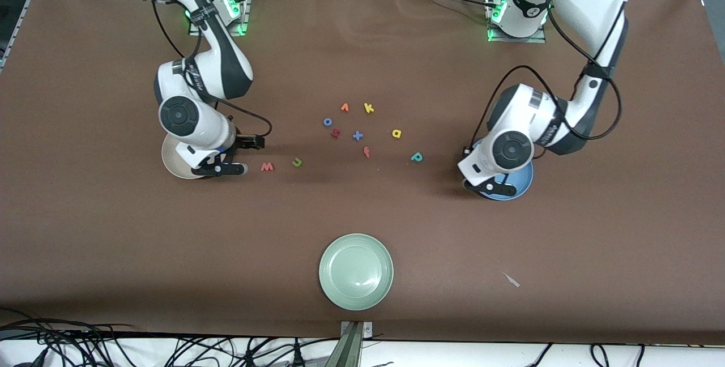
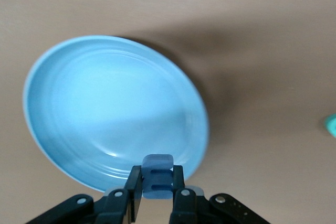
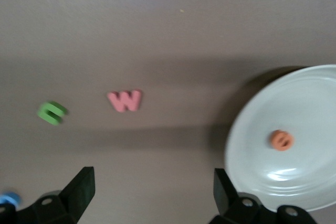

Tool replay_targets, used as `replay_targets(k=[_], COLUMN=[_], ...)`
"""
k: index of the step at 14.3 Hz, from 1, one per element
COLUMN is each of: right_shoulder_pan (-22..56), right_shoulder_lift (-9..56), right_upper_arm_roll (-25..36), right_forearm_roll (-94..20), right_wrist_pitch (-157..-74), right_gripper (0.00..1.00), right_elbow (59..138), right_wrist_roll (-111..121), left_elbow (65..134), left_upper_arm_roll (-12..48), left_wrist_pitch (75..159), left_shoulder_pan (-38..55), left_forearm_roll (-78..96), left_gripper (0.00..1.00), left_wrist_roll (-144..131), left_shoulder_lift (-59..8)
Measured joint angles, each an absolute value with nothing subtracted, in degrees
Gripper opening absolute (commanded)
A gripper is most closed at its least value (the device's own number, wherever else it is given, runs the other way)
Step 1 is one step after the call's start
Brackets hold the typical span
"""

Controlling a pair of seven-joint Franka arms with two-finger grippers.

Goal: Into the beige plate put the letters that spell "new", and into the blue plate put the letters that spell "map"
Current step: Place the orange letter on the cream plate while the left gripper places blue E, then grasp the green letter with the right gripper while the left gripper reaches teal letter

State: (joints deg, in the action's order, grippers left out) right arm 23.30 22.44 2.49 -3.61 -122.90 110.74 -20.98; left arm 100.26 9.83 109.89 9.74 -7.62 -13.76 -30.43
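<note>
Right gripper hangs above the table at the edge of the beige plate, on the side toward the middle of the table. Jaws wide apart, nothing between them. Orange "e" lies flat inside the beige plate.

Pinkish-red "w" and green "n" lie on the bare tabletop beside that plate, toward the table's middle, the "w" closer to the plate, the two apart from each other. Nothing stands between them and the plate.

Left gripper hangs over the rim of the blue plate. Jaws clamped on a blue "m", which stands up between the fingers. Plate itself holds no letter.

Teal "p" sits on the table near the blue plate, toward the centre. Yellow "a" lies a little farther from the front camera than the "p".

Mid-table cluster of stray letters: orange "v", yellow "k", a blue ring-shaped letter, a dark red letter too small to read, blue "x", red "f". The "f" lies between the "n" and the "p".

Pale green plate sits alone nearest the front camera, well apart from everything. A small pale scrap lies on the table toward the left arm's end from it.
</note>
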Motion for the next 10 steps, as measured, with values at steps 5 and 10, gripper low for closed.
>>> replay_targets(k=[5, 10], right_shoulder_pan=[27.97, 29.30], right_shoulder_lift=[27.03, 31.40], right_upper_arm_roll=[2.27, 0.72], right_forearm_roll=[-3.93, -7.05], right_wrist_pitch=[-127.42, -135.03], right_gripper=[1.00, 1.00], right_elbow=[107.35, 107.10], right_wrist_roll=[-38.05, -49.80], left_elbow=[103.24, 107.48], left_upper_arm_roll=[9.86, 9.92], left_wrist_pitch=[114.07, 120.36], left_shoulder_pan=[7.83, 7.42], left_forearm_roll=[-7.62, -7.62], left_gripper=[0.10, 0.21], left_wrist_roll=[-12.29, -12.19], left_shoulder_lift=[-31.33, -32.19])
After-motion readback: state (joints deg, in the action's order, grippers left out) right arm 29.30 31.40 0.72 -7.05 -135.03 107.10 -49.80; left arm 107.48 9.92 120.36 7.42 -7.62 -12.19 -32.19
